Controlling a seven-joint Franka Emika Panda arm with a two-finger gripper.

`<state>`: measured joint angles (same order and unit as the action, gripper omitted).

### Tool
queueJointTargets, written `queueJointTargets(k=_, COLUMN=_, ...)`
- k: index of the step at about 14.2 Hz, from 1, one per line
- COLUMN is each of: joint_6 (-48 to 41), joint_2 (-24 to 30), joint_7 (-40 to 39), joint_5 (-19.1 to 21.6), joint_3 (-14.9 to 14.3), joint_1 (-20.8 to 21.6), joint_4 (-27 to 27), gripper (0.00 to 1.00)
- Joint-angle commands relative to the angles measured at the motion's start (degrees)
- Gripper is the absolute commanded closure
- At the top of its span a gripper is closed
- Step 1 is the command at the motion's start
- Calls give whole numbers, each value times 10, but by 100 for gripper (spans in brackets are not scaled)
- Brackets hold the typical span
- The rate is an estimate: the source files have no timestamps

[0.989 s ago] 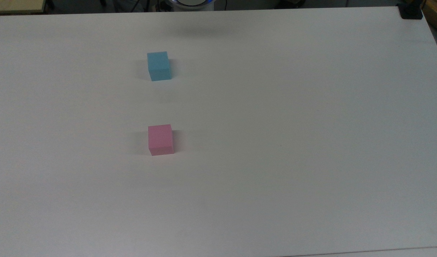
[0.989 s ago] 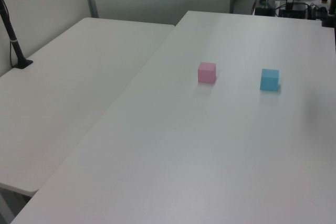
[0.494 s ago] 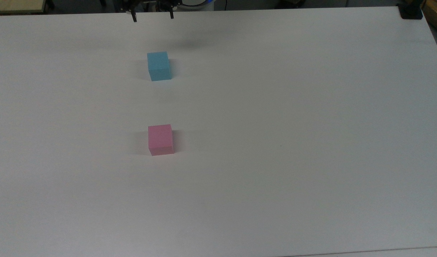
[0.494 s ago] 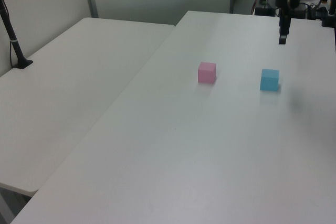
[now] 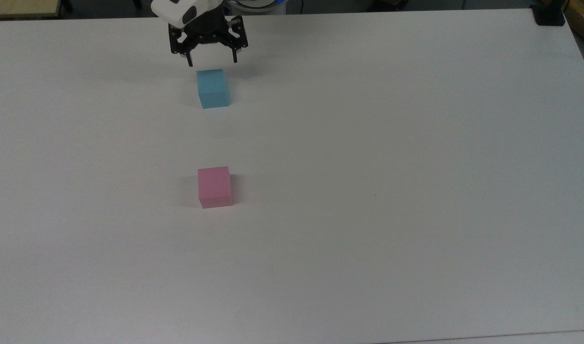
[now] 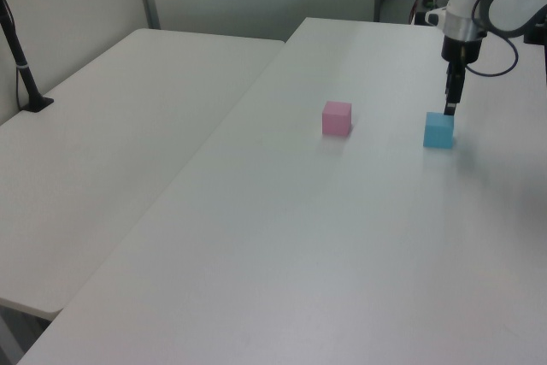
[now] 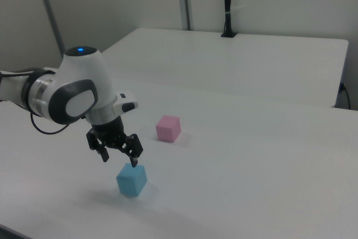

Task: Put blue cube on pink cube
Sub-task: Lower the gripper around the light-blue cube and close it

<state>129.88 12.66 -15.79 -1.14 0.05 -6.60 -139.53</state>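
Note:
The blue cube [image 5: 212, 88] [image 6: 438, 130] [image 7: 132, 180] rests on the white table, apart from the pink cube [image 5: 215, 187] [image 6: 337, 117] [image 7: 168, 127], which sits nearer the top view's bottom. My gripper [image 5: 211, 60] [image 7: 119, 160] hangs open a short way above the blue cube, fingers pointing down and spread wider than the cube. Nothing is between the fingers. In the left view the gripper [image 6: 450, 108] shows edge-on just over the blue cube's far side.
The white table [image 5: 392, 167] stretches wide around both cubes. A second white table [image 6: 111, 143] adjoins it on the left view's left, with a black post [image 6: 21, 66] clamped at its edge. A black clamp [image 5: 548, 16] sits at the top view's far right corner.
The arm has come in from the table's far edge and lowered over the blue cube. Neither cube has moved.

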Motion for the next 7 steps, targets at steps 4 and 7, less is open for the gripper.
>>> queueJointTargets(k=4, joint_6=50, joint_2=-61, joint_7=-3, joint_5=-26, joint_3=-2, joint_1=-3, joint_4=2, gripper=0)
queueJointTargets(k=7, joint_6=57, joint_2=-76, joint_7=-3, joint_5=-27, joint_3=-2, joint_1=-3, joint_4=3, gripper=0)
